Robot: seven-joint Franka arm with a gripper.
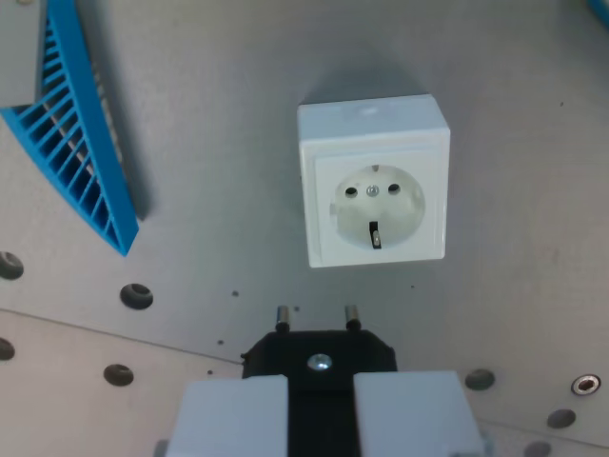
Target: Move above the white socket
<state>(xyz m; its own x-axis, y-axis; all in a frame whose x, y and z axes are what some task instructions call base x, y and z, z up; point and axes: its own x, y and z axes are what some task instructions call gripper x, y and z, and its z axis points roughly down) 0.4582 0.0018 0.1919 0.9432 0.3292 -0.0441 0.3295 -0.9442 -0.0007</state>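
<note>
The white socket [374, 186] sits face up on the grey plate, right of the wrist view's middle; its round recess with two holes and an earth clip shows. My gripper [320, 386] is at the bottom edge, its two white fingers [233, 414] shut on a black plug [319, 350]. The plug's two metal pins [282, 315] point toward the socket. In the picture they end a little below the socket's lower edge and slightly toward the wrist view's left of its recess. The plug and the socket are apart.
A blue ribbed plastic rack [81, 143] lies at the wrist view's left. The grey metal plate [209, 124] has round holes [136, 295] along its lower part and a screw [585, 385] at the lower right. A seam crosses the plate diagonally near the bottom.
</note>
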